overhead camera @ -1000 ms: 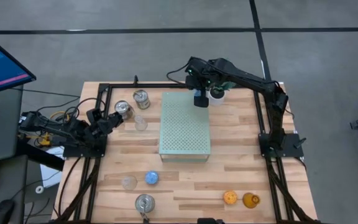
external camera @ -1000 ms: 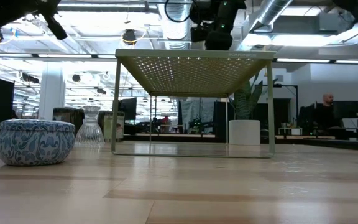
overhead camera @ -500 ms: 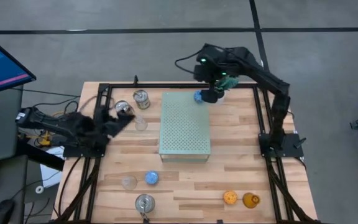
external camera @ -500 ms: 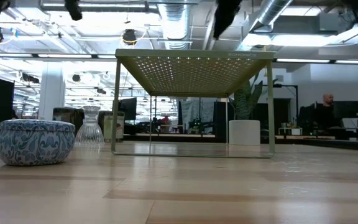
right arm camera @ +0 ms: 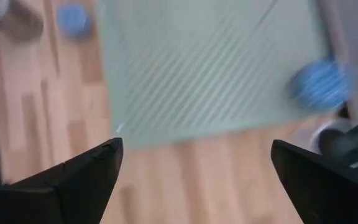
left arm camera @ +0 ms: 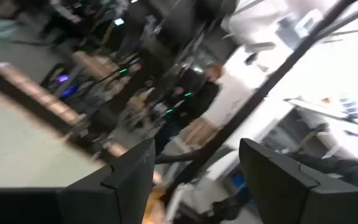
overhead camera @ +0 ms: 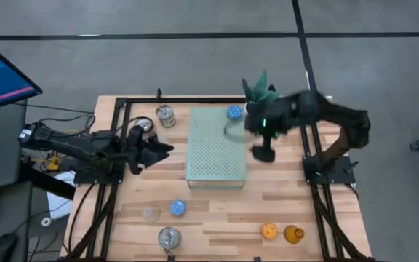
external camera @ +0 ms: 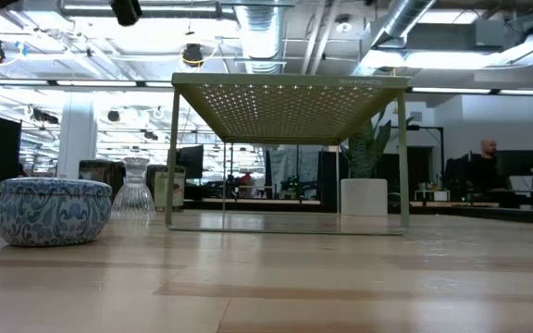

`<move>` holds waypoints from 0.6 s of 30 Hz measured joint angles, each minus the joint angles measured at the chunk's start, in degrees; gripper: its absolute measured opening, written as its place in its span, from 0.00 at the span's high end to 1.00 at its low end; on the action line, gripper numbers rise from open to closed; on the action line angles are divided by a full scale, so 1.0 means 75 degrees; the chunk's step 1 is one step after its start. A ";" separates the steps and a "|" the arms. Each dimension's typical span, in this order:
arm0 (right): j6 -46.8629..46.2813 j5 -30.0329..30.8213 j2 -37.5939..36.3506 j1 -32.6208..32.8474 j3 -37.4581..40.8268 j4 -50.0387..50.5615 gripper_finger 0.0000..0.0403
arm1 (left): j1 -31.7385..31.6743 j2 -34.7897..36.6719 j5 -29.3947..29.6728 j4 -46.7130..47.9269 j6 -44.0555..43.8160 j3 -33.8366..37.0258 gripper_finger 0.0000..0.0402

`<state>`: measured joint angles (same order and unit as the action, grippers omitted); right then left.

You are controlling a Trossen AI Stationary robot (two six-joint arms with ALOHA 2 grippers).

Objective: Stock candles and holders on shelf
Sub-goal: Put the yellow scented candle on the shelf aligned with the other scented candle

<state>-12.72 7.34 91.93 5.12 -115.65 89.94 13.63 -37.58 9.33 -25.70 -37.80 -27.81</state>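
Observation:
The mint-green shelf (overhead camera: 215, 149) stands mid-table on thin legs, and one blue candle (overhead camera: 234, 112) sits on its far right corner. My right gripper (overhead camera: 262, 153) hangs open above the wood just right of the shelf, pointing down, with nothing between its fingers (right arm camera: 197, 180). My left gripper (overhead camera: 160, 151) is open and raised left of the shelf, tipped upward toward the room (left arm camera: 196, 149). Two silver holders (overhead camera: 165, 115) (overhead camera: 145, 125) stand at the far left. Near the front are a clear cup (overhead camera: 150, 213), a second blue candle (overhead camera: 178, 208), a silver holder (overhead camera: 169, 237), the orange candle (overhead camera: 269, 231) and the amber cup (overhead camera: 293, 233).
A green plant in a white pot (overhead camera: 259, 91) stands at the far edge, right of the shelf. Black frame rails (overhead camera: 115, 182) run along both table sides. Bare wood lies between the shelf and the front items. A person sits far off in the room (external camera: 489, 153).
My right gripper has drawn away from the shelf's far right corner, rising and swinging toward the table's near right. The blue candle stays behind on that corner. My left gripper has risen from beside the silver holders, tipped upward and drifted toward the shelf.

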 joint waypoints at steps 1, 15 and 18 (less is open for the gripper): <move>-0.0434 0.0005 -0.0173 0.0300 0.0455 0.0012 0.01 | 0.0006 0.0142 -0.0024 -0.0031 0.0000 -0.0006 0.41; -0.4707 -0.0681 -0.0668 0.4051 0.4680 -0.1775 0.01 | 0.0005 0.2268 -0.0676 0.0833 0.0241 -0.0010 0.47; -0.4778 -0.0819 -0.0290 0.4354 0.4878 -0.2508 0.01 | 0.0003 0.2493 -0.0663 0.1353 0.0261 0.0003 0.49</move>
<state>-48.56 1.19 89.76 37.78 -79.07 71.13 13.65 -18.88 4.36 -15.56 -35.84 -27.79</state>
